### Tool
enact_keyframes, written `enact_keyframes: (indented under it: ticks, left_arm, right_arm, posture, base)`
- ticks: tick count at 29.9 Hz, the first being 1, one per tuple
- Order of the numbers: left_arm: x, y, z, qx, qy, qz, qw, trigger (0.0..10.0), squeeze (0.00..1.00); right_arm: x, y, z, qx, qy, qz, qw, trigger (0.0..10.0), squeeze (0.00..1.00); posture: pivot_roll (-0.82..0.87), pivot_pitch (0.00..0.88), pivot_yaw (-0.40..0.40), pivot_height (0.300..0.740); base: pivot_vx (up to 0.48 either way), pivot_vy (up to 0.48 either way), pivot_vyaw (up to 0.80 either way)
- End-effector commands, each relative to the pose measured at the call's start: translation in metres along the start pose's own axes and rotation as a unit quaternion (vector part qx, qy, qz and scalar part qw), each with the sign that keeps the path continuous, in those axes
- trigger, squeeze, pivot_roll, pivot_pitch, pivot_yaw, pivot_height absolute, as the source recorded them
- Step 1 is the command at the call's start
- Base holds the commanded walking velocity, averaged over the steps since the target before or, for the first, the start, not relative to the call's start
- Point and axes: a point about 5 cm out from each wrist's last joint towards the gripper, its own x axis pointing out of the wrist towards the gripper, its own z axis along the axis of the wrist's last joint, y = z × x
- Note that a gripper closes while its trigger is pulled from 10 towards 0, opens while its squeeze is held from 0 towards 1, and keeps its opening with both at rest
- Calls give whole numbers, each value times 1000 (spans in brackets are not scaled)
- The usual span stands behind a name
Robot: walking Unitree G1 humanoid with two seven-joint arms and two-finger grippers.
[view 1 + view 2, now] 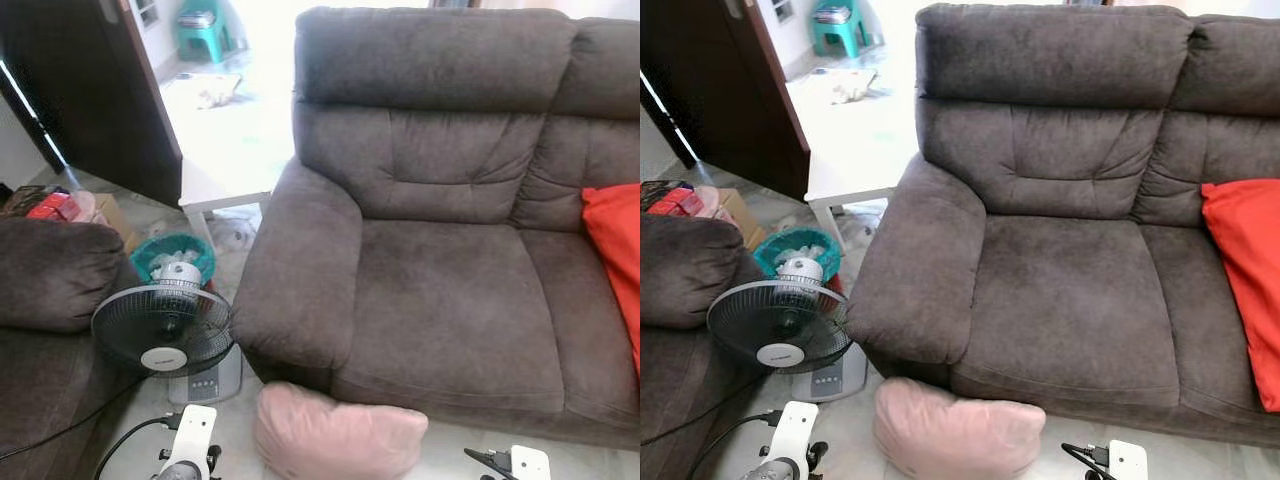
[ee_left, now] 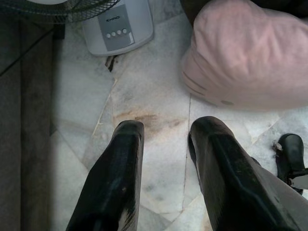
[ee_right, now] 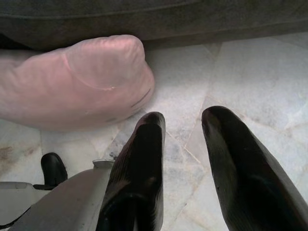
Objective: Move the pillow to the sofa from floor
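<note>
A pale pink pillow [image 1: 335,432] lies on the marble floor against the front of the dark grey sofa [image 1: 440,290]. My left arm's white wrist shows low on the pillow's left, my right arm's low on its right. In the left wrist view the left gripper [image 2: 166,132] is open above bare floor, the pillow [image 2: 250,57] just ahead and to one side. In the right wrist view the right gripper [image 3: 183,122] is open, its fingertips close to the pillow's end [image 3: 77,82] without touching.
A standing fan [image 1: 165,330] with a grey base [image 2: 118,26] sits left of the pillow. A red cushion [image 1: 615,250] rests on the sofa's right seat. A second dark sofa arm [image 1: 50,270], a teal bin [image 1: 172,255] and a white table [image 1: 225,185] lie to the left.
</note>
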Motion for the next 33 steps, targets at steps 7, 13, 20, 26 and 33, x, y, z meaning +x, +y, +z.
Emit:
enact_keyframes:
  ticks: [7,13,20,26,33]
  left_arm:
    - [-1,1,-4,-1,5,0,1000,10000,0]
    - [-1,1,-4,-1,5,-1,1000,10000,0]
    - [-1,0,-4,-2,5,-1,1000,10000,0]
    - [-1,0,-3,-1,6,-1,1000,10000,0]
    - [-1,-1,-3,1,5,-5,1000,10000,0]
  right_arm:
    - [-1,-1,-2,2,3,-1,1000,10000,0]
    - [-1,-1,-2,3,4,0,1000,10000,0]
    - [0,0,-2,2,6,2,1000,10000,0]
    - [0,-1,-1,0,4,2,1000,10000,0]
    - [0,-1,-1,-1,5,1,1000,10000,0]
  posture:
    - [63,0,16,740]
    - [65,0,15,740]
    - [65,0,15,740]
    - [65,0,14,740]
    - [66,0,14,740]
  base:
    - [109,0,0]
    - [280,0,0]
    - [287,0,-89]
    - [245,0,-208]
    - [0,0,0]
